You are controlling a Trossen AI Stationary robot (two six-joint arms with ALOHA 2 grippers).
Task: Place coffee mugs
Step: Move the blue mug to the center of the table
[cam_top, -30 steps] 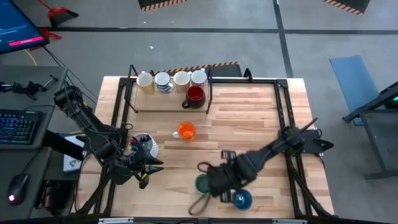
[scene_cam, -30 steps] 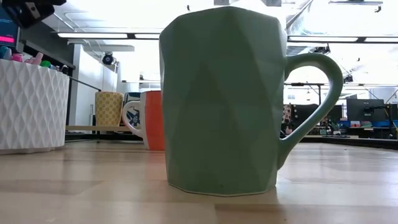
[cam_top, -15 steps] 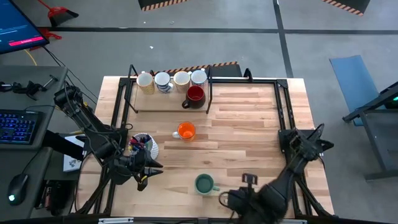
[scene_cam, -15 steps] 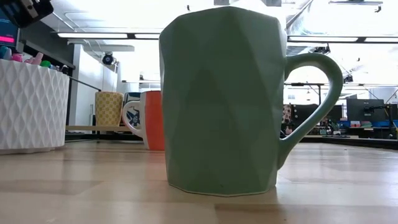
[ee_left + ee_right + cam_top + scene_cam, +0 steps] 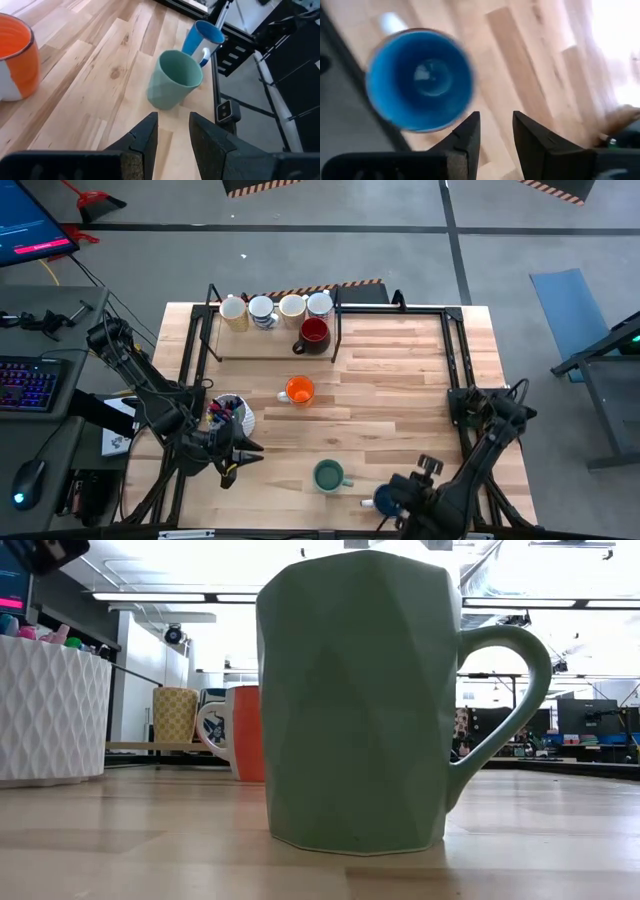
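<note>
Wooden worktop (image 5: 400, 380) seen whole only from above. Left arm parked by the near left edge, left gripper (image 5: 240, 448) just beside the white pen holder (image 5: 232, 415); jaws slightly parted, holding nothing, per the left wrist view. Right gripper (image 5: 395, 502) low at the near edge, right beside the blue mug (image 5: 385, 501); jaws narrowly apart over bare worktop, gripping nothing, shown only by the right wrist view. Green mug (image 5: 328, 476) upright near the front, filling the low view (image 5: 360, 700). Orange mug (image 5: 299, 391) mid-worktop. Dark red mug (image 5: 313, 334) before four pale mugs (image 5: 276, 309) in a row at the far edge.
</note>
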